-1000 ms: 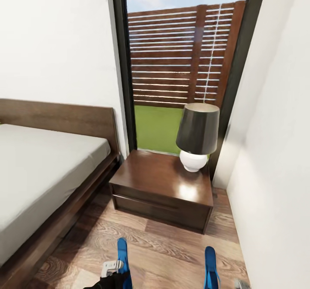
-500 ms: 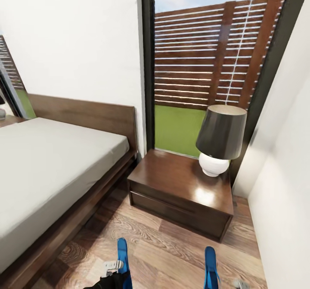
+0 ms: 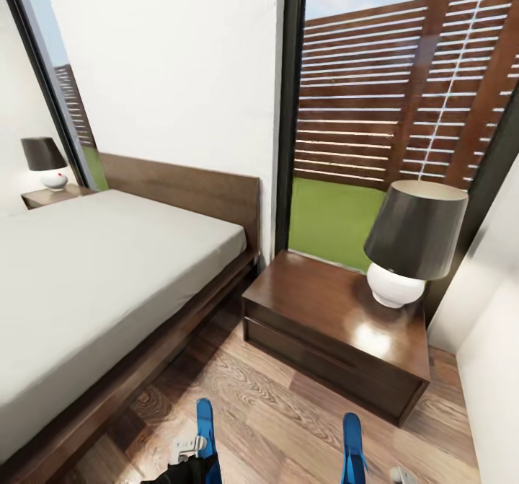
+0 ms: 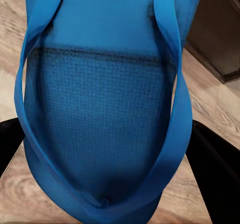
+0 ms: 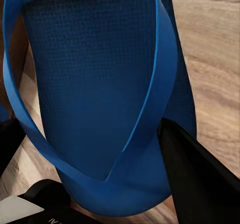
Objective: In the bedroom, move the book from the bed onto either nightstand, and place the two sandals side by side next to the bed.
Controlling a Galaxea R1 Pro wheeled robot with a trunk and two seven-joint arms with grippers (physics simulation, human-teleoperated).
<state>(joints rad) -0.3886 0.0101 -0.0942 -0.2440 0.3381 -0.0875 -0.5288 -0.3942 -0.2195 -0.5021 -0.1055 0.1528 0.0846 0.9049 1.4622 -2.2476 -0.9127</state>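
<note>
Your head camera has swung left, bringing a second lamp [image 3: 45, 161] into sight. Your left gripper [image 3: 191, 455] clamps one sandal [image 3: 205, 426], your right gripper [image 5: 95, 194] another sandal [image 3: 352, 438]. Beyond: bed [image 3: 101, 267], then nightstand [image 3: 328, 311].

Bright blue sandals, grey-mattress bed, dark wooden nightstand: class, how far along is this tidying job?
Done: nothing visibly. In hand: one bright blue sandal in the left gripper, the other sandal in the right gripper. Left: set both beside the grey-mattress bed; no book lies on the dark wooden nightstand.
</note>
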